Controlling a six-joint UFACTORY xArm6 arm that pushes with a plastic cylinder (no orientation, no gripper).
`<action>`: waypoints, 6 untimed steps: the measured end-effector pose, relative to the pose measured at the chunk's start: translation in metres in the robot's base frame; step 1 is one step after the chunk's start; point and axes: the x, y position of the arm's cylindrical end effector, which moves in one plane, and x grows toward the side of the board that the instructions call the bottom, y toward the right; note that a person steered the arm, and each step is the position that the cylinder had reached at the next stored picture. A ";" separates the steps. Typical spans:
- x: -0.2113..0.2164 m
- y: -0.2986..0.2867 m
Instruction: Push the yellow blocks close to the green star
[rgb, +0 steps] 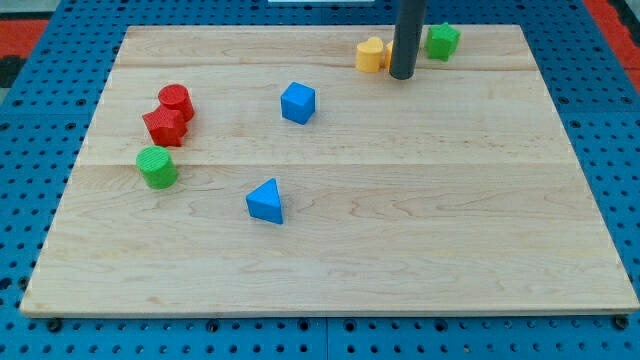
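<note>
A yellow block (371, 55) sits near the view's top, right of centre; a second yellow block seems to hide partly behind the rod, its shape unclear. The green star (442, 41) lies just to the right, near the board's top edge. My tip (402, 75) rests on the board between them, touching or nearly touching the yellow block's right side and a little left and below the green star.
A red cylinder (176, 100) and a red star-like block (164, 126) sit together at the left, with a green cylinder (157, 167) below them. A blue cube (298, 103) and a blue triangle (266, 201) lie mid-board. The wooden board (450, 220) rests on blue pegboard.
</note>
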 end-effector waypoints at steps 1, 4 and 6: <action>0.014 -0.035; -0.031 -0.016; 0.053 -0.039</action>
